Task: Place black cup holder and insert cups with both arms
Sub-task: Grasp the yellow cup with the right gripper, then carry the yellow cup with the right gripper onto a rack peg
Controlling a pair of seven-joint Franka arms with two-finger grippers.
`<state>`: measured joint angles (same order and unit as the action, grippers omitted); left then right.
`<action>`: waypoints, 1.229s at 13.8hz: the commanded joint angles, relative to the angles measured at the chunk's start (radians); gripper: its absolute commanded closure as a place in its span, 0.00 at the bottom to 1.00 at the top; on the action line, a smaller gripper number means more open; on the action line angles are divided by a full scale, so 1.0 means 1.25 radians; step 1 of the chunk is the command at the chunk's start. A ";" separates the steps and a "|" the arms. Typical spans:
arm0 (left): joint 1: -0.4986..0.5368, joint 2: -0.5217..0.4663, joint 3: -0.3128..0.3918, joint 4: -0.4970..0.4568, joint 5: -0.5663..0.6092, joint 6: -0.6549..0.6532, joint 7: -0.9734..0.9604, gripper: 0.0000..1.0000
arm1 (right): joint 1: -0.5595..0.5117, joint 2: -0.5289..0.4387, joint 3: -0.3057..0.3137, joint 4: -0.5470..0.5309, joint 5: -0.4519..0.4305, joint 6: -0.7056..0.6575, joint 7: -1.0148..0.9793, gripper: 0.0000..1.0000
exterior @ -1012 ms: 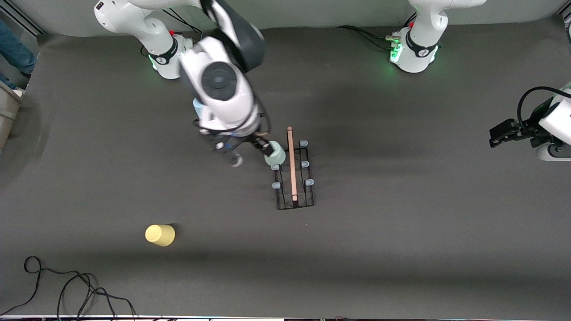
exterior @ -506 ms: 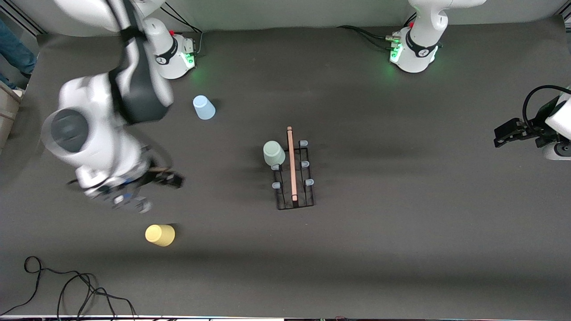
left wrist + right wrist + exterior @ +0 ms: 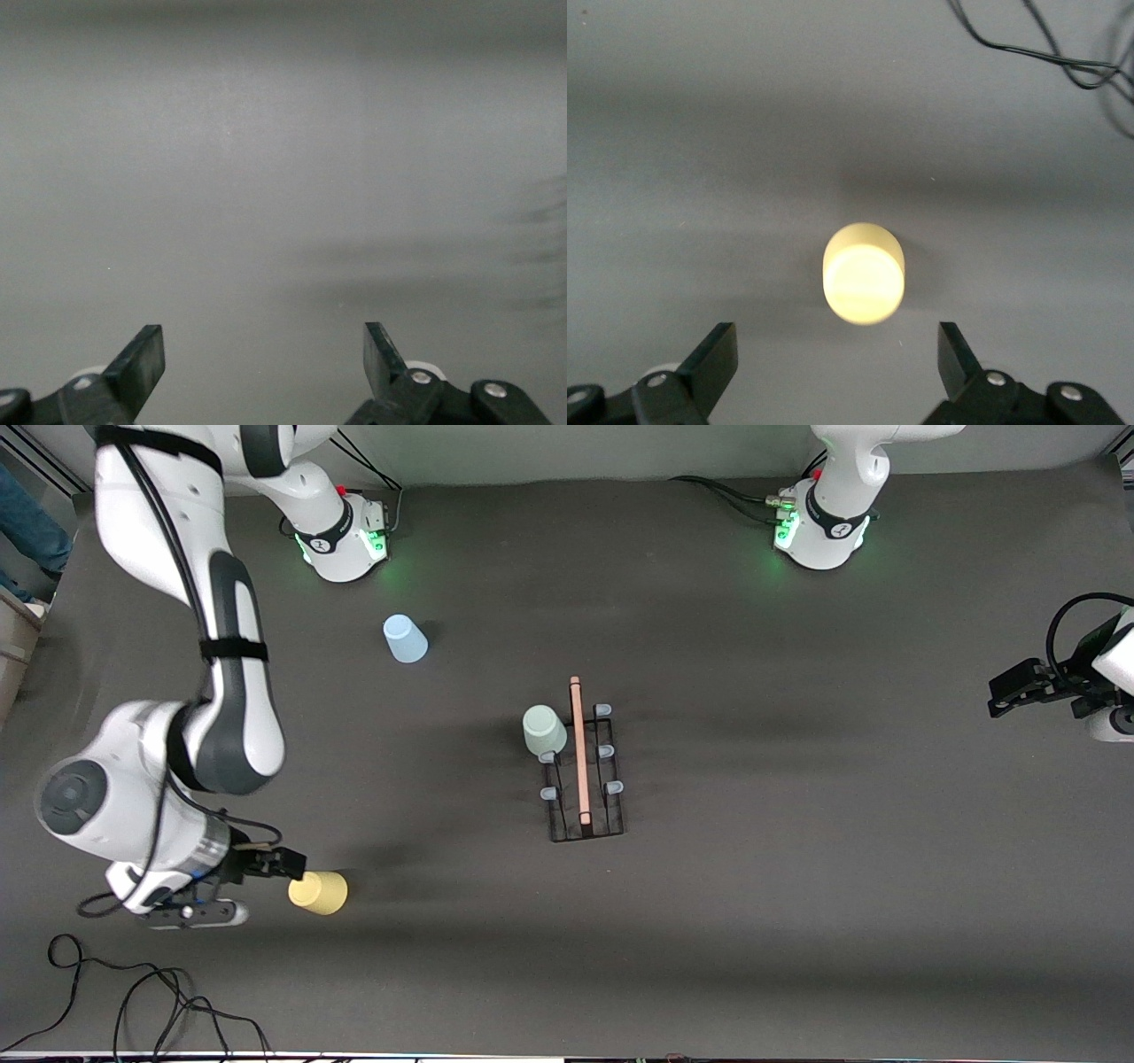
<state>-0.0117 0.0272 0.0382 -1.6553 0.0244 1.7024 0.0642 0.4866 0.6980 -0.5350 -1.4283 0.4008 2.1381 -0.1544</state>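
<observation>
The black cup holder (image 3: 586, 815) stands mid-table, its wooden rod (image 3: 579, 753) along the top. A pale green cup (image 3: 543, 729) sits on one of its pegs. The yellow cup (image 3: 319, 892) (image 3: 863, 273) stands on the table nearer to the front camera, toward the right arm's end. My right gripper (image 3: 266, 886) (image 3: 837, 354) is still high above it, open, the cup well below its fingertips and not touched. The light blue cup (image 3: 404, 638) stands near the right arm's base. My left gripper (image 3: 1006, 691) (image 3: 263, 354) waits open over bare table at the left arm's end.
Black cables (image 3: 133, 992) (image 3: 1036, 40) lie on the table by its front corner, close to the yellow cup. A person's leg (image 3: 31, 527) and a beige box (image 3: 13, 646) show off the table's edge at the right arm's end.
My right arm has swung away from the green cup, which stays on its peg, and come down toward the yellow cup. The left gripper has shifted slightly outward.
</observation>
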 commanded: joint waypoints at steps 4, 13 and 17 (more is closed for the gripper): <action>0.008 -0.007 -0.001 0.006 0.011 -0.001 0.017 0.00 | 0.000 0.112 0.001 -0.021 0.130 0.102 -0.128 0.00; 0.009 -0.008 0.000 0.011 0.011 -0.007 0.033 0.00 | 0.013 0.082 -0.005 -0.043 0.117 0.105 -0.120 0.72; 0.011 -0.014 0.001 0.011 0.011 -0.016 0.035 0.00 | 0.014 -0.050 -0.020 -0.024 0.005 -0.047 -0.014 0.73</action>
<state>-0.0008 0.0251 0.0388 -1.6468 0.0248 1.6999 0.0881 0.4944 0.7497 -0.5566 -1.4449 0.4919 2.1703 -0.2568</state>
